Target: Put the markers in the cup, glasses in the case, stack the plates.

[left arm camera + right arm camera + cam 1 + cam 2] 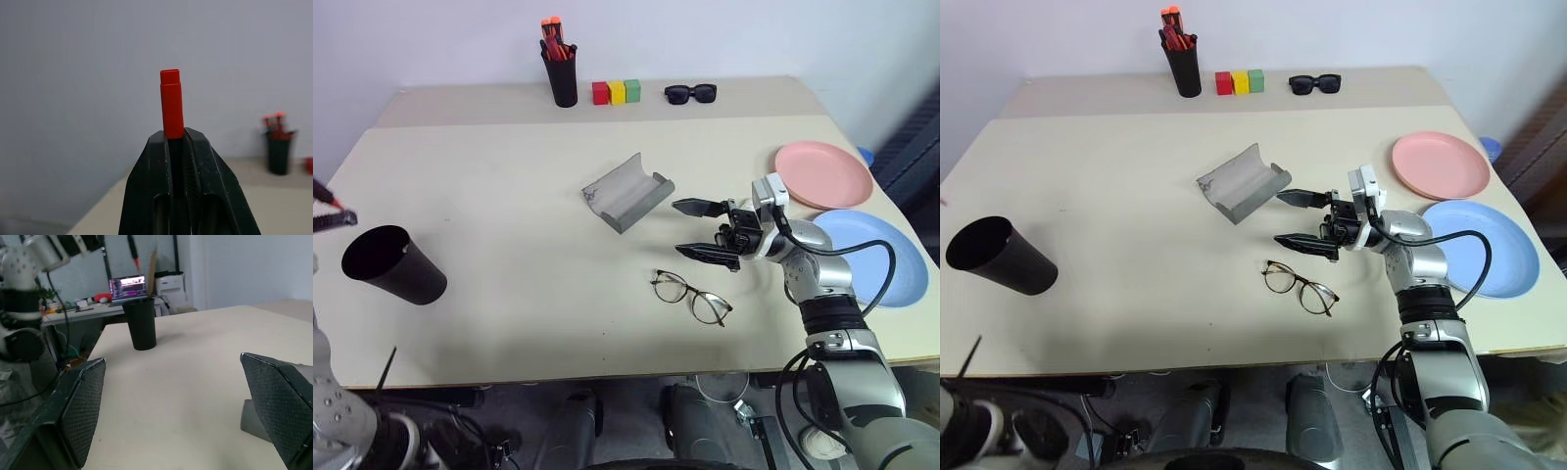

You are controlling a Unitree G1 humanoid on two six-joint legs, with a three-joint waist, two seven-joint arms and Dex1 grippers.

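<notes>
Along the table's (509, 147) far edge: pen holder (563, 76) with orange-red pens, three coloured blocks (616, 92), sunglasses (690, 93); nothing lying between the open case (628, 193) and the glasses (692, 296). Glasses flat near the front edge, long axis slanting front-right; cup (391, 264) upright at far left; pink plate (822, 174) touching blue plate (871, 255) at right. Right gripper (703, 230) spread wide, aimed leftward between case and glasses; left gripper (176, 142) clamped on a marker (171, 103), red end protruding.

Beige table (509, 255). On it: wide black cup (391, 264) at the left edge; open grey case (628, 191) mid-table; wire-framed glasses (692, 296) near the front; pink plate (822, 174) and blue plate (871, 257) at the right, rims close; along the back, pen holder (562, 74), coloured blocks (616, 92), black sunglasses (690, 93).
</notes>
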